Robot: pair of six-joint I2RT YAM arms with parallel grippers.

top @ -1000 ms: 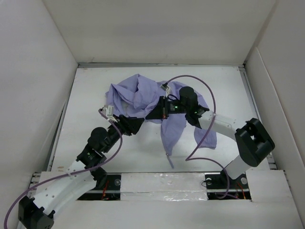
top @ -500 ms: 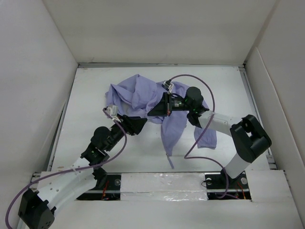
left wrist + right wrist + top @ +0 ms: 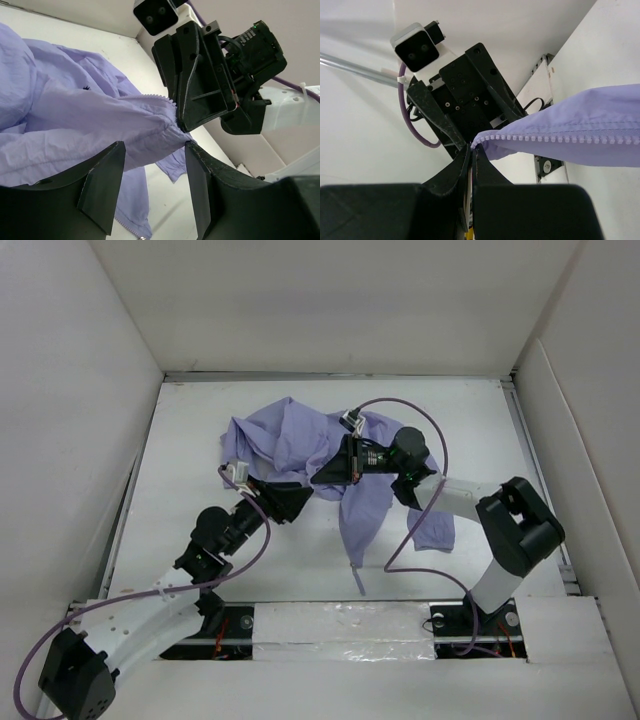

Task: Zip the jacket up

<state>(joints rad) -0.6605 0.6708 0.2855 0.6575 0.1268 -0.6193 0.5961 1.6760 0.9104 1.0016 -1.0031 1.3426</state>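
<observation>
The lavender jacket lies crumpled at the table's middle, with one zipper edge hanging down toward the front. My right gripper is shut on the jacket's toothed zipper edge and holds it lifted; its fingertips pinch the end of that edge. My left gripper is open and faces the right gripper closely. In the left wrist view its fingers stand wide apart, with the held fold of jacket just beyond them and the right gripper above.
White walls enclose the table on three sides. A purple cable loops from the right arm over the jacket's right side. The left arm's camera and body fill the space right in front of the right gripper.
My left gripper has moved a little right and forward, closer to the right gripper. The right arm has shifted slightly, still holding the zipper edge.
</observation>
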